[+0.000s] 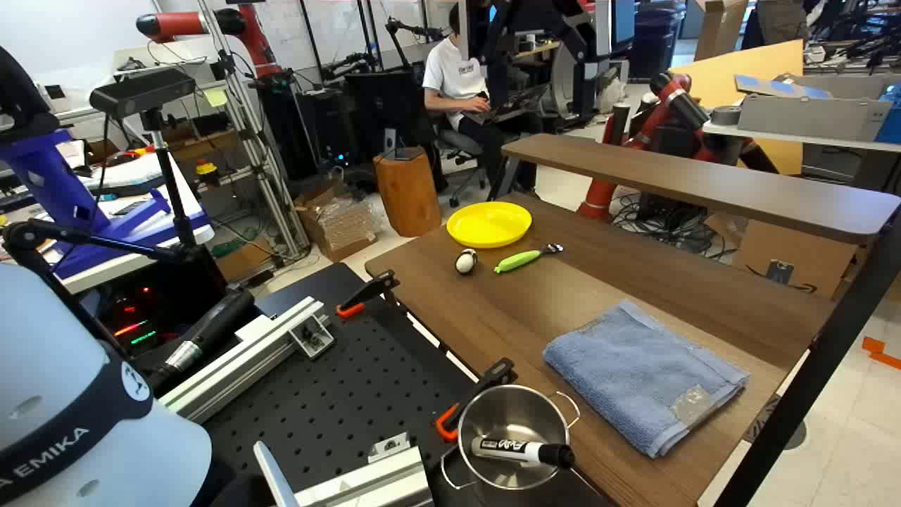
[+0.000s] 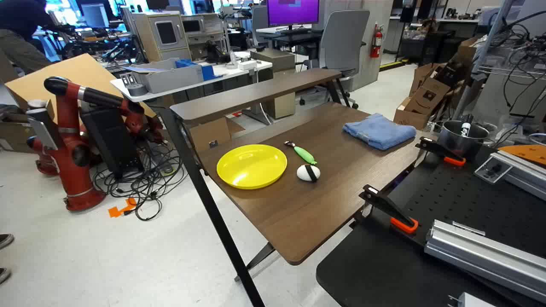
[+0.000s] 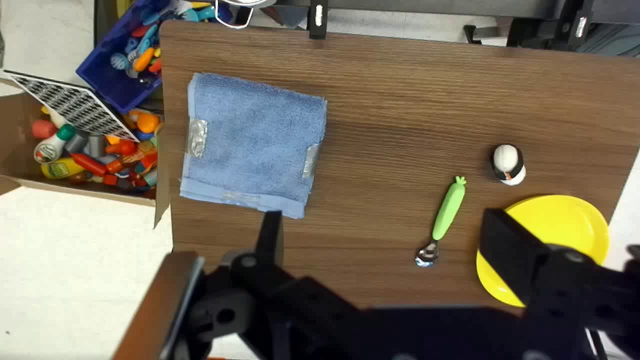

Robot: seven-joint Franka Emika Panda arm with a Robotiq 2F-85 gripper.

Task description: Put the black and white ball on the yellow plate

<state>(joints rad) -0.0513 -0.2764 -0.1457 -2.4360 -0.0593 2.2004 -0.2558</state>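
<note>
No score on the board here! The ball [image 2: 307, 172] sits on the table [image 2: 332, 204], near the plate [image 2: 251, 166] but plainly apart from it, its dark band showing in an exterior view, and both exterior views agree: no ball on that plate. Over to the wrist view, and there's the gripper [image 3: 382, 237], jaws standing wide apart, nothing between them. It hangs over the table, touching neither ball nor plate; one jaw cuts across the plate in this picture, but I read that as a line-of-sight overlap, not contact. The gripper can be seen high up in both exterior views, so I'd put it well above the action. Close to the ball lies the spoon [image 3: 447, 216], near it without touching, while the towel [image 3: 255, 145] rests well apart

So, the tally! Done: as I call it, only the set-up, with jaws ready and the plate waiting. Left: the lot! Line up over the ball, come down, clamp it, lift, make a short hop across to the plate, lower, let go. That spoon could crowd the approach if the jaws come down along its side, so I'd want careful aim there, and the whole task is yet to play out
</note>
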